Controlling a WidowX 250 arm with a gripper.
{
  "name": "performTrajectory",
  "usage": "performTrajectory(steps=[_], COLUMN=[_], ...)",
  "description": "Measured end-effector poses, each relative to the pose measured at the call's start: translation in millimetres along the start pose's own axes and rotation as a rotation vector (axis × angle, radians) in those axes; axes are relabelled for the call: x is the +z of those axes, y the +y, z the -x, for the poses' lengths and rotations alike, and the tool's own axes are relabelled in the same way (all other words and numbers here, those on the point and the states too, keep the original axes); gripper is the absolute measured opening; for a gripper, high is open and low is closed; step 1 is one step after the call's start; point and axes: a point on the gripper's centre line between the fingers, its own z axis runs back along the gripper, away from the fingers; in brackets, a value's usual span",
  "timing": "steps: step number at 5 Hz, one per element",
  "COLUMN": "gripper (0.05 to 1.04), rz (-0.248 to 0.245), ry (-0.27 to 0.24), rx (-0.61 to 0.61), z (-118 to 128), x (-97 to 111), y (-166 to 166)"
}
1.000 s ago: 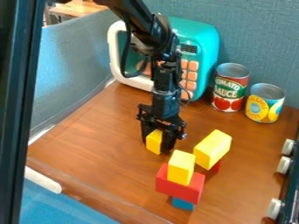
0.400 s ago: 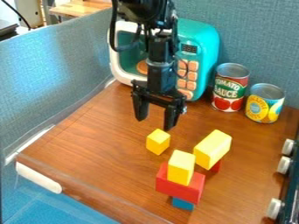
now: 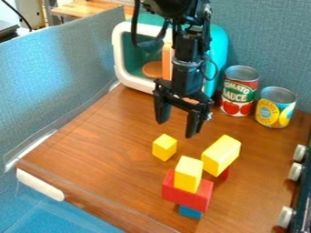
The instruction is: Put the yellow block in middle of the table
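The black gripper (image 3: 177, 129) hangs down above the wooden table (image 3: 103, 150), in front of the teal toy microwave (image 3: 218, 45). It is in a released state: its two fingers stand well apart, with only air between them. The small yellow block (image 3: 164, 148) sits on the table, near the middle of its width, and in the view it lies just below the gripper.

To the right of this block there is a longer yellow block (image 3: 221, 155), and a small red piece (image 3: 225, 172) shows under it; it seems to rest on this piece, though most of the piece is hidden. Nearer to the camera, an upright yellow block (image 3: 188, 174) stands on a red block (image 3: 186, 195), and a blue block (image 3: 190, 212) is below the red one. At the back right, a tomato sauce can (image 3: 238, 93) and a pineapple can (image 3: 275, 112) stand side by side. White knobs (image 3: 295, 171) are at the right edge.
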Motion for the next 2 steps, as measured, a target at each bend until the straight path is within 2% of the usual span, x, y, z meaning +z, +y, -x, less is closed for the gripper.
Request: performTrajectory(steps=[2], gripper=[1.000], rz=[0.024], ry=[-0.041], rx=[-0.003], z=[4.4], x=[14.1], y=[-5.8])
